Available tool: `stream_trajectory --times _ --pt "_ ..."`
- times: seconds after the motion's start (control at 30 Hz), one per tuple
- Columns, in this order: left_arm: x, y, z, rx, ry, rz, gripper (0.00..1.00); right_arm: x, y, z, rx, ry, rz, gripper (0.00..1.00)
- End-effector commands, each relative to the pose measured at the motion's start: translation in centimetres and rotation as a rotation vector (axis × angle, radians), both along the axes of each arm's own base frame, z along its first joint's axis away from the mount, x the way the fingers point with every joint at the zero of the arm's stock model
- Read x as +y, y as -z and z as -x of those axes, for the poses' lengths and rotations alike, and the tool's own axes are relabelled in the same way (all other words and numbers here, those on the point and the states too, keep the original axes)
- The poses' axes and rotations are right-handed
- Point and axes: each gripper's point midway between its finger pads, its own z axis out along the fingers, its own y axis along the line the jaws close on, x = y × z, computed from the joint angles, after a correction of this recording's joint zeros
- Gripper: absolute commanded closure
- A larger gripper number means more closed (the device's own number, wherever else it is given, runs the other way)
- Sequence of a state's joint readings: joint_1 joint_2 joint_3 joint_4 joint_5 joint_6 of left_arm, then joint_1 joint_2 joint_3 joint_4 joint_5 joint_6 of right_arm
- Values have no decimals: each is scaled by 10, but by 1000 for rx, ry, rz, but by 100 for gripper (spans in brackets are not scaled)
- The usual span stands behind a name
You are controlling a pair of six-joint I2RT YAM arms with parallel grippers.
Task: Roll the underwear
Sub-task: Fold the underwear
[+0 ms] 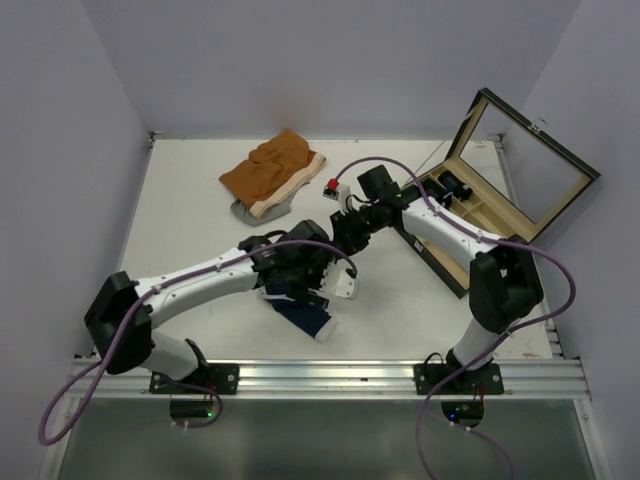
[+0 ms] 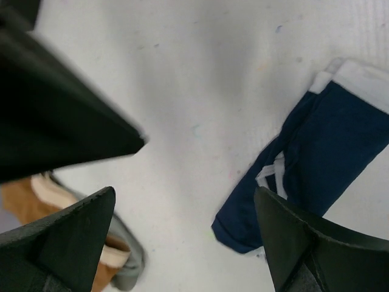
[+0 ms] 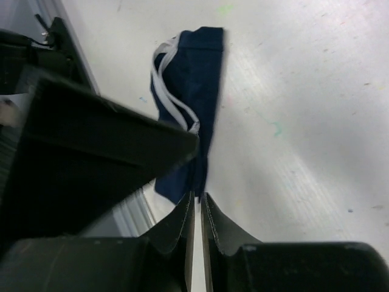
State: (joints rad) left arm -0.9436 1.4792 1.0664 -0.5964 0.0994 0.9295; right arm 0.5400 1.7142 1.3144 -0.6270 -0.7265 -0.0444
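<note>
The underwear (image 1: 310, 320) lay folded into a narrow navy strip at lower centre of the top view. It sat close to the table's near edge, just above the metal rail (image 1: 330, 375). In the left wrist view it ran diagonally down the right side, white trim showing at its upper end and in a small loop along its left edge.

The left gripper (image 2: 185, 194) hung over it with its jaws spread wide and nothing between them. One fingertip (image 2: 91, 213) was over bare table and the other overlapped the strip's lower end. The right gripper (image 3: 197, 198) was pinched down to a thin slit and held nothing. In the top view it sat above and to the right of the strip, apart from it.

Bare white table (image 1: 190, 240) stretched left of the strip and up toward the orange shorts (image 1: 272, 168). These lay on a grey garment (image 1: 258, 212) at upper centre. An open wooden box (image 1: 470, 205) hemmed the right side.
</note>
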Motion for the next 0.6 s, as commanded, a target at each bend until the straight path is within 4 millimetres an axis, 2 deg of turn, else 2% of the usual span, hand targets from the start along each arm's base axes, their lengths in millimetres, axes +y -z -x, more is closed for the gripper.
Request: stream_trajectory --times 0.0,0.03,0.07,0.1,0.13,0.17,0.2,0.23,0.27,0.3,0.4,0.43,0.47,0.5,0.53,0.57 --pt "21 -76 -25 -134 -176 164 0 1 -18 32 103 -38 -66 88" --pt "37 -81 -32 -117 -258 198 0 3 -20 32 93 -48 -87 89" --pt "44 -82 -29 -81 -279 232 0 4 -22 39 138 -38 -102 90" --pt "64 -95 -36 -83 -380 299 0 6 -24 49 171 -55 -141 93" --pt "73 -100 -37 -83 -432 338 0 13 -31 51 171 -73 -177 94" --pt "82 -115 -33 -97 -472 410 0 10 -27 66 199 -86 -199 95" --pt "92 -107 -30 -49 -558 448 0 16 -25 77 199 -118 -217 95" --pt "95 -110 -26 -29 -586 492 0 21 -23 84 175 -145 -240 95" --pt "88 -109 -14 45 -563 537 0 20 -13 97 194 -167 -230 95" --pt "96 -108 -13 77 -595 561 0 26 -9 112 205 -213 -226 96" --pt "89 -94 11 304 -611 609 0 31 19 129 264 -251 -180 98" --pt "88 -82 19 395 -652 621 2 34 26 127 264 -245 -182 98" --pt "78 -78 31 497 -628 642 7 33 36 127 278 -234 -167 98" --pt "75 -74 33 524 -601 640 15 35 48 125 292 -224 -157 98" --pt "70 -76 34 549 -582 646 20 35 56 125 309 -213 -144 98" --pt "68 -65 28 585 -622 616 33 35 64 124 322 -211 -130 98"
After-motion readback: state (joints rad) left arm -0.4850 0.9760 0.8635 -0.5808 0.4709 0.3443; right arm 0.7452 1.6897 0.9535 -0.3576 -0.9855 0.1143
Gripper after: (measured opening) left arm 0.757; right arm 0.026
